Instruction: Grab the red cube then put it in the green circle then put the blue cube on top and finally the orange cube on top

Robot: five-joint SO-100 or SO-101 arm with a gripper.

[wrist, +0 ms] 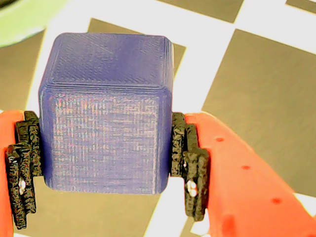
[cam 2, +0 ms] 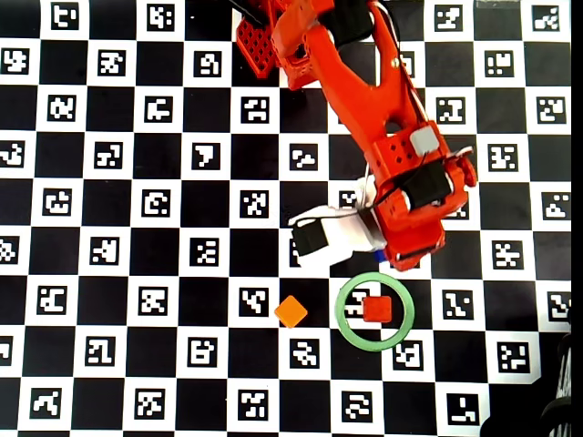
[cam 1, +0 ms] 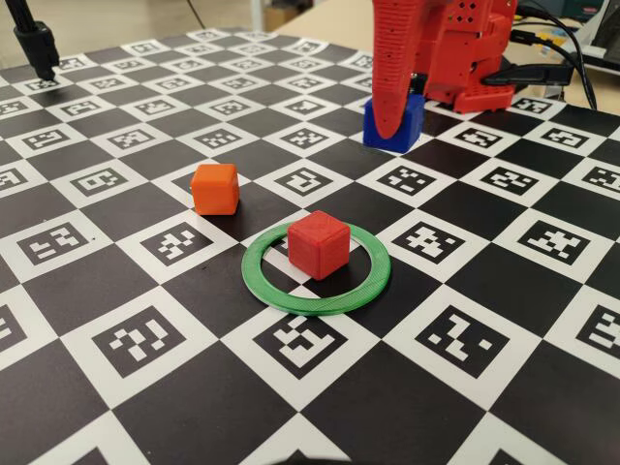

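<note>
Fixed view: the red cube [cam 1: 318,244] is seen seated inside the green ring [cam 1: 317,267], so the first placement is judged done. The orange cube [cam 1: 215,188] stands free on the desk [cam 1: 87,291], near the ring at its 10 o'clock. The blue cube [cam 1: 395,120] sits at 1 o'clock from the ring, well apart, with the fingers [cam 1: 392,121] lowered over it.

Wrist view: the blue cube [wrist: 106,113] is held between the black pads [wrist: 185,163], both touching its sides; the fingers [wrist: 106,163] are closed on it. Whether it is lifted cannot be told.

Overhead view: the arm [cam 2: 383,137] covers the blue cube, just above the ring [cam 2: 374,310] at 12 o'clock; the red cube [cam 2: 377,309] lies inside.

The blue-cube step is judged in hand. Next is called for a lift, a carry and a squarely aligned lowering onto the red cube.
</note>
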